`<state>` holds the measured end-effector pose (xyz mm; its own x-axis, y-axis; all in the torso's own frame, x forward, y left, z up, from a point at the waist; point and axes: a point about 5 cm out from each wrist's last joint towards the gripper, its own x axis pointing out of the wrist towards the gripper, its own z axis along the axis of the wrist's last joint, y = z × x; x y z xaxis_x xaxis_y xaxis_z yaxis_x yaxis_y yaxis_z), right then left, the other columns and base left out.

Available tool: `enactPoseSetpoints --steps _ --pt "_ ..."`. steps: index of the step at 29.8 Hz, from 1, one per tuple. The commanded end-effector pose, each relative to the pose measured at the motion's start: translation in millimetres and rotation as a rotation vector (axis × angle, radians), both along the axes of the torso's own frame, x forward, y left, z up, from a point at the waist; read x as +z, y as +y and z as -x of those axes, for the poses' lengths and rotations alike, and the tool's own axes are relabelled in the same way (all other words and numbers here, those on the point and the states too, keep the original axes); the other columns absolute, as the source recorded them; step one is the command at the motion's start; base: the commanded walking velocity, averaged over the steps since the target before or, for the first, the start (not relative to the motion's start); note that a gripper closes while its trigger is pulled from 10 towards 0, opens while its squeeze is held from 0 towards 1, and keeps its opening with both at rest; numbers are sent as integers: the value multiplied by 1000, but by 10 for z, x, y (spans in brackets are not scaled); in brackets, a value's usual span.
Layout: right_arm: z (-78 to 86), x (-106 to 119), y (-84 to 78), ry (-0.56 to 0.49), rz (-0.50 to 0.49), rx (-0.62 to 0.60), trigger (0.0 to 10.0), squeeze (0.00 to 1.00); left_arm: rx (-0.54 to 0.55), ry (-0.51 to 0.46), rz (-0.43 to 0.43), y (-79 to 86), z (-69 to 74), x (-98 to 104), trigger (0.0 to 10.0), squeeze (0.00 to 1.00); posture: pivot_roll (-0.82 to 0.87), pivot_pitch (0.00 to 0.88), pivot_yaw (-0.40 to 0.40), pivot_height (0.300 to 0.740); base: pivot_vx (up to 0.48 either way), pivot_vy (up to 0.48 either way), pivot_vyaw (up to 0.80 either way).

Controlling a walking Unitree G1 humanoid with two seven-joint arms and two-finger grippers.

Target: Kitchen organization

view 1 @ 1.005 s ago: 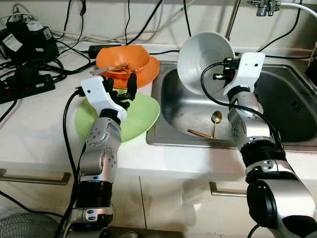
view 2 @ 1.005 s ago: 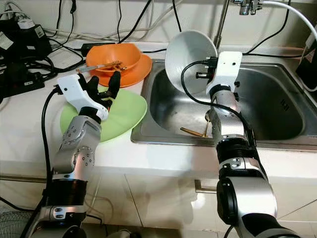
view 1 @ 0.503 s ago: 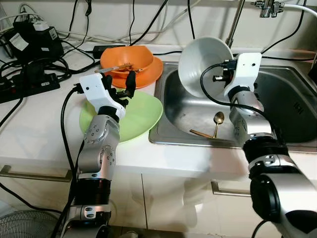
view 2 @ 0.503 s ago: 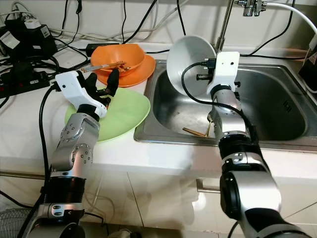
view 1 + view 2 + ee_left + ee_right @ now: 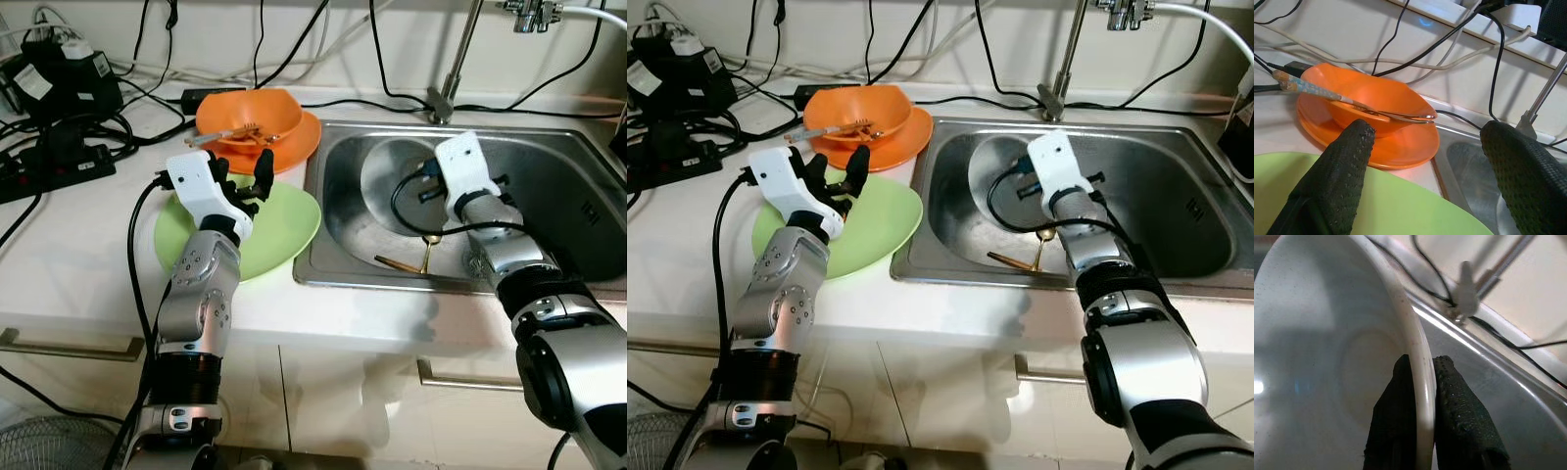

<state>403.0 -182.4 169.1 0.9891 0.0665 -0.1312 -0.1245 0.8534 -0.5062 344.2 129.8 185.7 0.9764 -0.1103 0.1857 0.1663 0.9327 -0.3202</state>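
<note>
Right tool point(image 5: 1422, 382) – fingers clamped on the rim of the white bowl point(image 5: 397, 176), which sits low inside the sink point(image 5: 568, 166). Left tool point(image 5: 1425, 161) – fingers apart, above the green plate point(image 5: 284, 220) on the desk point(image 5: 69, 255).
</note>
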Motion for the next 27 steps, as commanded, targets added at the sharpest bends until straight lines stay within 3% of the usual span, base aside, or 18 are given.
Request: enactPoseSetpoints --steps 1,8,12,19,22,27 --pt "16 -53 34 22 28 42 0 0 -15 15 -15 -23 -2 -25 10000 0 -42 0 24 740 0 0 0" --pt "79 -264 35 141 18 76 0 0 -66 72 -57 -68 -20 -76 10000 0 -39 0 29 740 0 0 0" --pt "134 -414 44 231 3 99 0 0 -245 184 -158 -184 49 -249 10000 0 -19 0 38 740 0 0 0" --pt "156 -477 108 273 8 137 0 0 -440 286 -272 -269 188 -375 10000 0 -5 0 43 740 0 0 0" --pt "167 -508 139 291 10 149 0 0 -499 291 -292 -271 220 -350 10000 0 -1 0 46 740 0 0 0" --pt "179 -537 158 303 16 154 0 0 -506 280 -308 -252 215 -311 10000 0 0 0 47 740 0 0 0"
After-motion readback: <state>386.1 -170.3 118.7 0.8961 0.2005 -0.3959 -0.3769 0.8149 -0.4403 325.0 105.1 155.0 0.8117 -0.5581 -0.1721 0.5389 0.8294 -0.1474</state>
